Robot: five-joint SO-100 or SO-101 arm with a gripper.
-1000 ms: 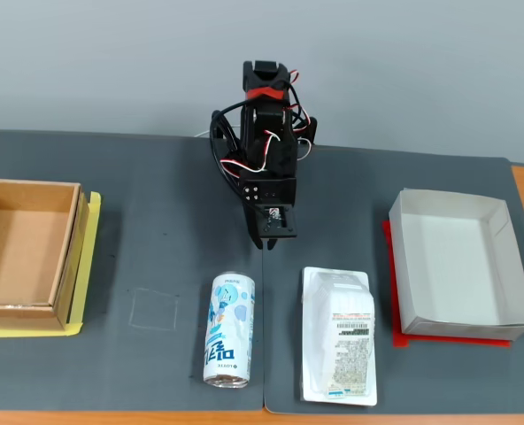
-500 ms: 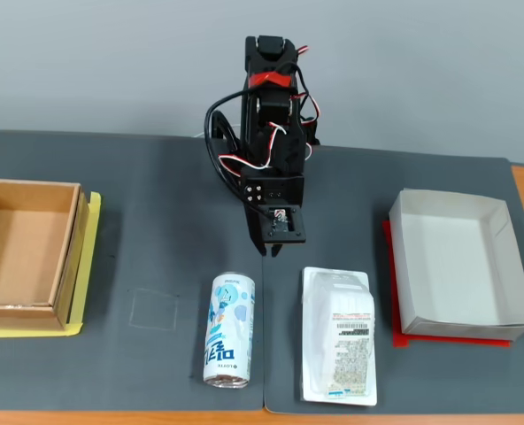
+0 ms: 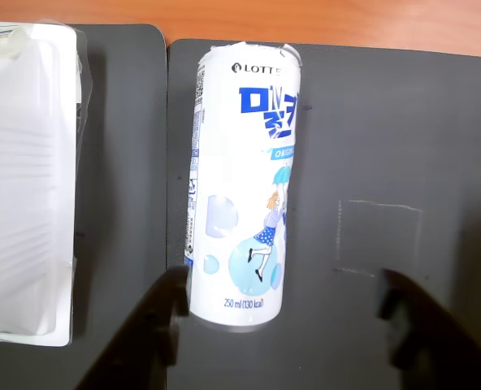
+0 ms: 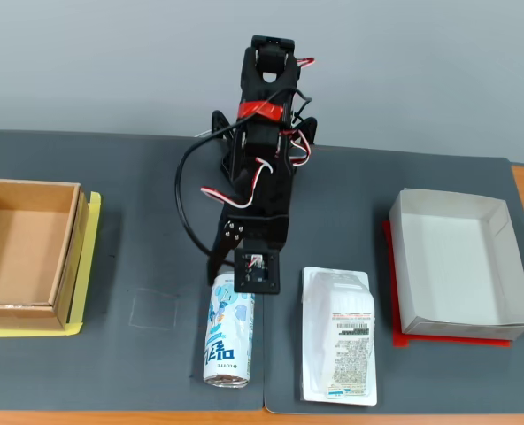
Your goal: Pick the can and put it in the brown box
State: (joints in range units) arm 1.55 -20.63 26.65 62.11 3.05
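Note:
The can (image 3: 240,179) lies on its side on the dark mat; it is slim and white, with blue lettering and light-blue cartoon art. In the fixed view the can (image 4: 229,341) lies near the front edge, right below the arm. My gripper (image 3: 281,329) is open, and its two dark fingers hang above the can's near end without touching it. In the fixed view the gripper (image 4: 232,276) hangs just behind the can. The brown box (image 4: 71,252) stands empty at the far left on a yellow sheet.
A flat white plastic package (image 4: 337,341) with a barcode label lies right of the can; in the wrist view the package (image 3: 21,187) is on the left. A white-grey tray (image 4: 404,266) on a red underlay stands at the right. A faint square outline (image 4: 153,308) marks the mat.

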